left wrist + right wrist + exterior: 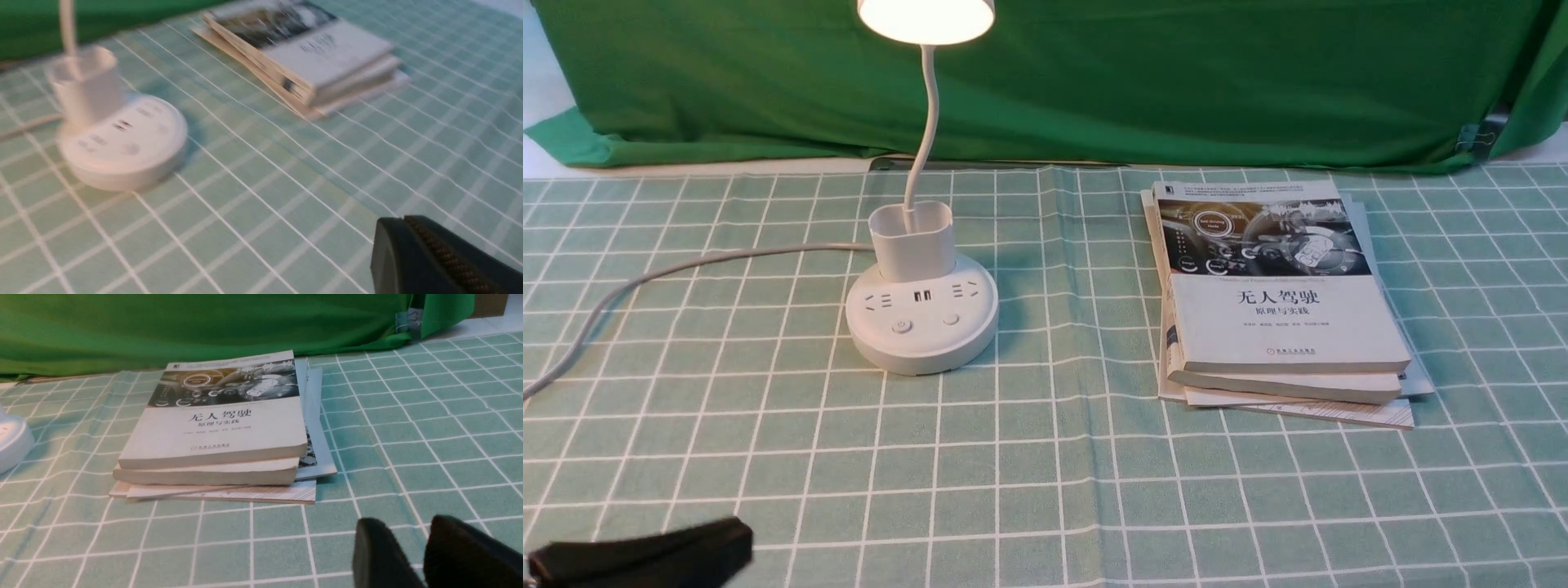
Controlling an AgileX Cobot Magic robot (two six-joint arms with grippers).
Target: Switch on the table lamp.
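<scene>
The white table lamp (921, 322) stands left of centre on the checked cloth, with a round base, a cup holder and a thin neck. Its head (925, 18) glows at the top edge. Two round buttons (901, 327) sit on the front of the base. My left gripper (742, 535) is raised at the front left corner, well short of the lamp; it is shut and holds nothing. The left wrist view shows the lamp base (122, 147) blurred, far from the shut gripper (402, 220). My right gripper (408, 526) is open and empty, with the books and the lamp base's edge (12, 445) in its view.
A stack of books (1282, 302) lies right of the lamp, also seen as books (220, 424) ahead of the right gripper. The lamp's grey cable (645, 273) runs off to the left. A green backdrop (1176, 73) hangs along the far edge.
</scene>
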